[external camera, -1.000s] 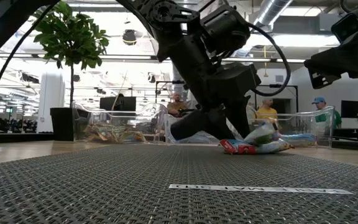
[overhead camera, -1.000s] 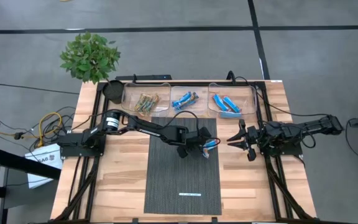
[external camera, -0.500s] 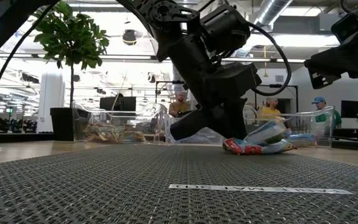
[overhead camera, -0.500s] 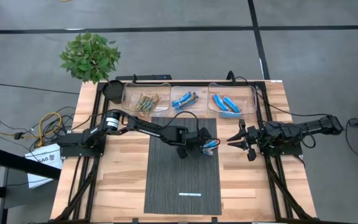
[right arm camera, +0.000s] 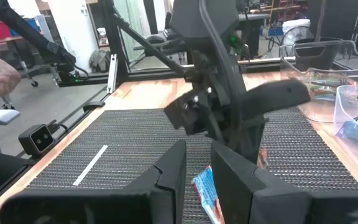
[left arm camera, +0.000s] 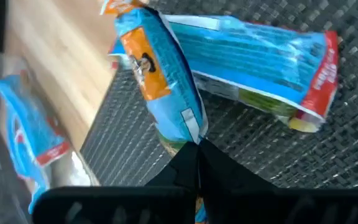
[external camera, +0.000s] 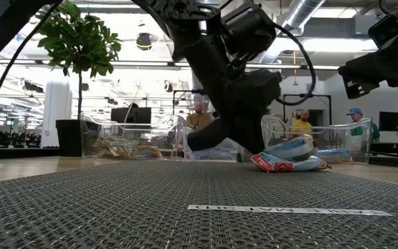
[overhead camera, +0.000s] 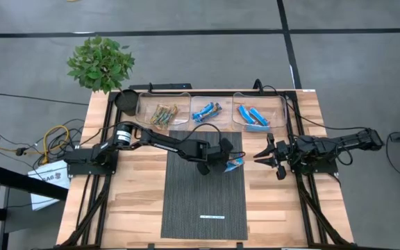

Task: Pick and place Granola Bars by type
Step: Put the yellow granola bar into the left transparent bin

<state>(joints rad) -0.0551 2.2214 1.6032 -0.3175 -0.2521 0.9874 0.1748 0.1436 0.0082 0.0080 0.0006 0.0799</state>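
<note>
Pickup step is in hand; my left gripper [left arm camera: 194,146] is pinched shut on the blue-and-orange granola bar [left arm camera: 160,74] at the mat's [overhead camera: 203,194] far right edge, a second blue bar [left arm camera: 260,59] lying just beyond my fingertips; next I judge a lift, then a carry to the middle bin [overhead camera: 210,111] ahead; my forearm reaches low across the mat; my right gripper [overhead camera: 267,157] waits beside, fingers slightly apart.
</note>
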